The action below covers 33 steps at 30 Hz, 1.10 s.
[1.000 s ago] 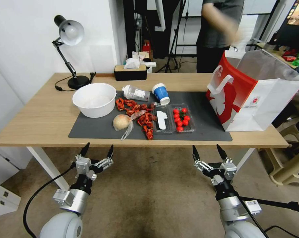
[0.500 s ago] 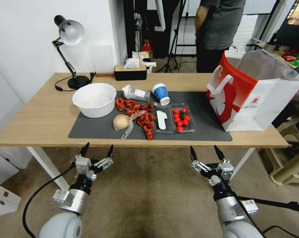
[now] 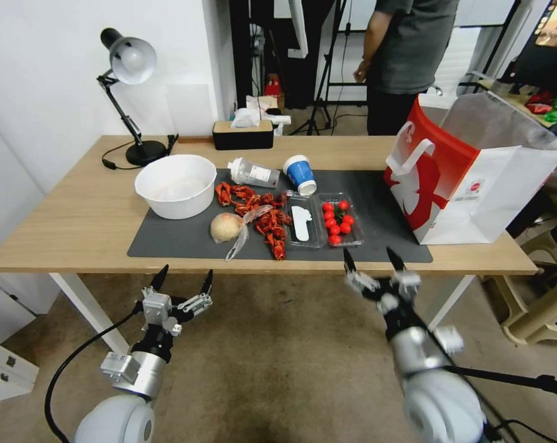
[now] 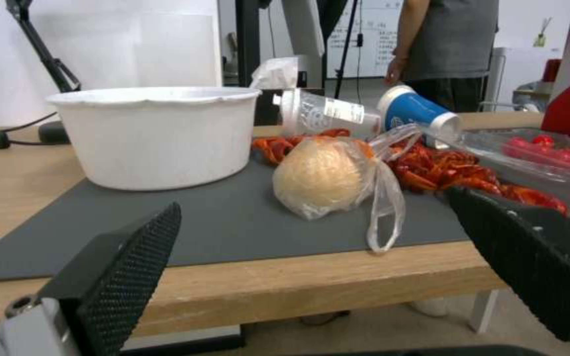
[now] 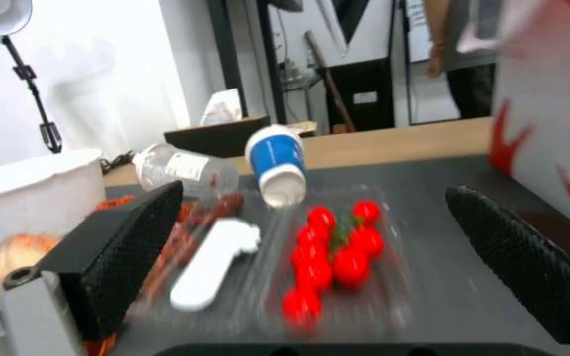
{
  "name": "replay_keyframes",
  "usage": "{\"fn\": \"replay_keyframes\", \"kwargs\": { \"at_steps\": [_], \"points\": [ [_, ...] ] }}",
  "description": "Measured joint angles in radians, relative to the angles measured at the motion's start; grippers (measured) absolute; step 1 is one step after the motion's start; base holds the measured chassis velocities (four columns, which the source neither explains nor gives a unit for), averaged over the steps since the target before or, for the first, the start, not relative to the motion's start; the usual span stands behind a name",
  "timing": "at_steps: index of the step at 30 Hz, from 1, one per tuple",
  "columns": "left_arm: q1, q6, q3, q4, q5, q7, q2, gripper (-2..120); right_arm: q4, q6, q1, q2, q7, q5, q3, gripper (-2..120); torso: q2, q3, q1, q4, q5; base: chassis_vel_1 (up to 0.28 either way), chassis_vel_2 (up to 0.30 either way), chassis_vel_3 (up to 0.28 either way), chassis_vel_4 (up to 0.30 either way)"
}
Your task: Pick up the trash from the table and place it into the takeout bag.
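The trash lies on the dark mat of the table: a white bowl, a clear labelled bottle on its side, a tipped blue-and-white cup, a beige lump in a clear bag, and red crumpled scraps. The red-and-white takeout bag stands open at the table's right end. My left gripper hovers open in front of the front edge, facing the bagged lump. My right gripper is open at the front edge, with the tomato box and cup ahead of it.
A clear clamshell box with cherry tomatoes and a white utensil sits mid-mat. A desk lamp and a tissue box stand at the back of the table. A beige stool is to the right.
My right gripper has risen and moved forward and slightly left, from in front of the table to its front edge. The left arm has stayed put.
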Motion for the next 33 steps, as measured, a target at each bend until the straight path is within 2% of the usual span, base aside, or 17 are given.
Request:
{"fn": "replay_keyframes", "kwargs": {
  "at_steps": [2,4,5,6,8,9,12,13,15,16,19,20,26,33],
  "points": [
    [0.002,-0.001,0.0,-0.003,0.003,0.0,-0.004,100,-0.039,-0.055,0.133,-0.05,0.022,0.058,-0.038,100,0.0,0.0,0.0,0.0001,-0.0003,0.0,0.0,0.0,0.0],
    [0.003,-0.002,0.0,-0.005,0.003,0.0,-0.007,100,-0.064,-0.072,0.188,-0.067,0.027,0.078,-0.058,100,0.0,0.0,0.0,-0.0001,0.0,0.0,0.0,0.0,0.0],
    [0.003,-0.002,-0.002,-0.007,0.004,0.0,-0.01,100,-0.106,-0.099,0.281,-0.088,0.044,0.118,-0.095,100,0.0,0.0,0.0,0.0,-0.0002,0.0,0.0,0.0,0.0],
    [0.003,-0.002,-0.002,-0.007,0.004,0.0,-0.01,100,-0.106,-0.099,0.281,-0.088,0.044,0.118,-0.095,100,0.0,0.0,0.0,0.0,-0.0002,0.0,0.0,0.0,0.0],
    [0.001,-0.002,-0.006,-0.008,0.004,0.0,-0.011,100,-0.186,-0.134,0.418,-0.103,0.074,0.181,-0.161,100,0.0,0.0,0.0,0.0001,0.0,0.0,0.0,0.0,0.0],
    [0.001,-0.002,-0.006,-0.008,0.004,0.0,-0.011,100,-0.186,-0.134,0.418,-0.103,0.074,0.181,-0.161,100,0.0,0.0,0.0,0.0001,0.0,0.0,0.0,0.0,0.0],
    [-0.001,-0.001,-0.012,-0.009,0.003,-0.001,-0.011,100,-0.301,-0.162,0.582,-0.101,0.095,0.24,-0.252,100,0.0,0.0,0.0,0.0,-0.0002,0.0,0.0,0.0,0.0],
    [-0.001,-0.001,-0.012,-0.009,0.003,-0.001,-0.011,100,-0.301,-0.162,0.582,-0.101,0.095,0.24,-0.252,100,0.0,0.0,0.0,0.0,-0.0002,0.0,0.0,0.0,0.0],
    [-0.003,-0.001,-0.015,-0.003,0.0,-0.001,-0.011,100,-0.388,-0.185,0.701,-0.087,0.107,0.284,-0.323,100,0.0,0.0,0.0,0.0,-0.0005,0.0,0.0,0.0,0.0],
    [-0.003,-0.001,-0.015,-0.003,0.0,-0.001,-0.011,100,-0.388,-0.185,0.701,-0.087,0.107,0.284,-0.323,100,0.0,0.0,0.0,0.0,-0.0005,0.0,0.0,0.0,0.0],
    [-0.006,-0.001,-0.017,-0.001,-0.002,-0.002,-0.011,100,-0.506,-0.228,0.841,-0.057,0.118,0.312,-0.411,100,0.0,0.0,0.0,0.0003,-0.0006,0.0,0.0,0.0,0.0],
    [-0.006,-0.001,-0.017,-0.001,-0.002,-0.002,-0.011,100,-0.506,-0.228,0.841,-0.057,0.118,0.312,-0.411,100,0.0,0.0,0.0,0.0003,-0.0006,0.0,0.0,0.0,0.0],
    [-0.009,0.0,-0.02,0.0,-0.007,-0.002,-0.005,100,-0.691,-0.298,0.991,-0.003,0.122,0.322,-0.517,100,0.0,0.0,0.0,-0.0001,-0.0002,0.0,0.0,0.0,0.0],
    [-0.009,0.0,-0.022,0.002,-0.016,-0.002,0.0,100,-0.793,-0.316,1.075,0.046,0.12,0.33,-0.596,100,0.0,0.0,0.0,0.0001,-0.0003,0.0,0.0,0.0,0.0]
  ]
}}
